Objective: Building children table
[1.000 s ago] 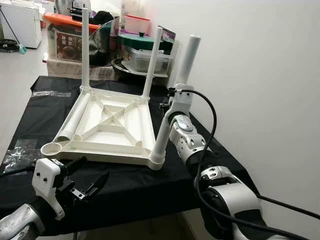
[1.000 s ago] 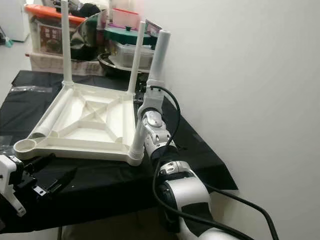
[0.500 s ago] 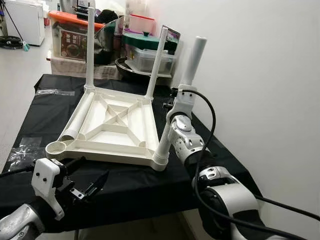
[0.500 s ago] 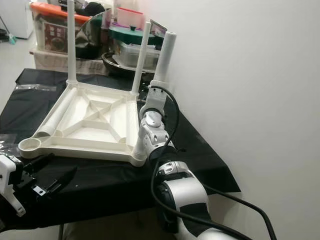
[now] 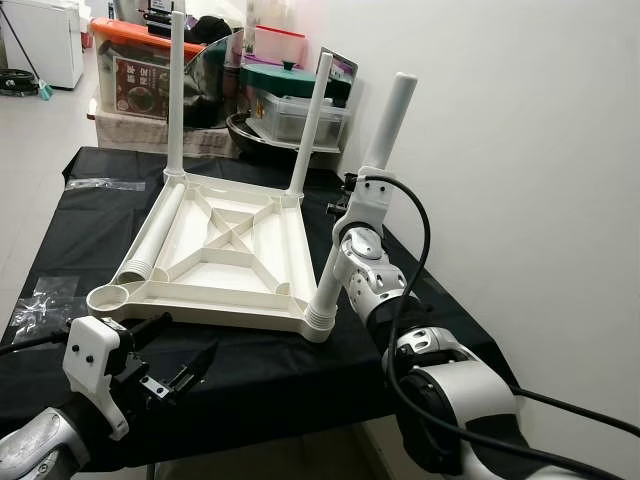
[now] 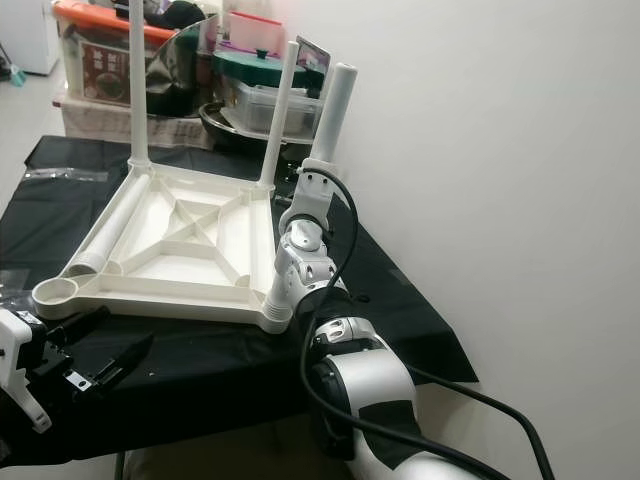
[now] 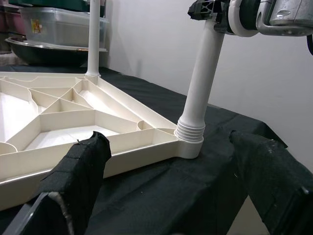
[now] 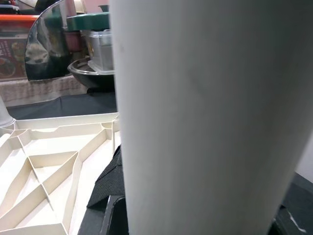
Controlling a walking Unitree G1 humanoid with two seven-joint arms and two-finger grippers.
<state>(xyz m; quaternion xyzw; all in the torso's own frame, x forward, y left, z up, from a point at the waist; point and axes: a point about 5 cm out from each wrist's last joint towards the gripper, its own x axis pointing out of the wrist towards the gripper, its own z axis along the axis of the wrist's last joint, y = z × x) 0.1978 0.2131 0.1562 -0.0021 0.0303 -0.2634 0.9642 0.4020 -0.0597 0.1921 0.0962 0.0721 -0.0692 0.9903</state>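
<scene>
The white plastic table top lies upside down on a black-covered table. Two white legs stand upright in its far corners. A third leg lies loose inside the top along its left side. The near left socket holds nothing. A fourth leg leans in the near right socket, and my right gripper is shut on its middle. This leg shows close up in the right wrist view. My left gripper hangs open over the table's front edge, its fingers wide apart.
A white wall runs close along the right side. Storage bins and a dark pot are stacked behind the table. Clear plastic bags lie on the cloth at the left.
The whole view has shifted slightly, so the camera moved. The right gripper still holds the leaning leg at about the same tilt. The left gripper has stayed in place.
</scene>
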